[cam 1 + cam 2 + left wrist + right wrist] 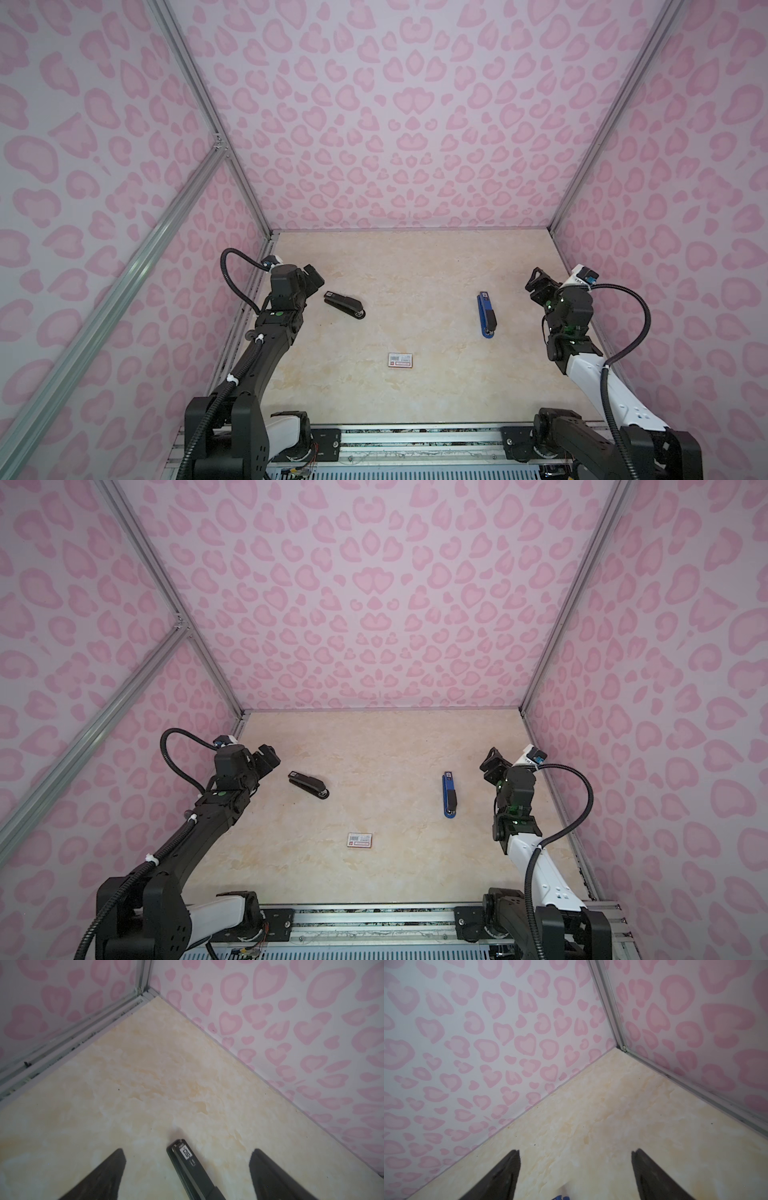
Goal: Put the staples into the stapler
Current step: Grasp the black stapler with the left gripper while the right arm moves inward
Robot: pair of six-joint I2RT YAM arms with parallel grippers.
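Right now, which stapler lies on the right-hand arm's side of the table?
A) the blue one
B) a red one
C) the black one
A: in both top views the blue stapler lies on the right, close to the open right gripper, while the black stapler lies on the left.

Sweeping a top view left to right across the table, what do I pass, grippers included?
left gripper → black stapler → small white box with red label → blue stapler → right gripper
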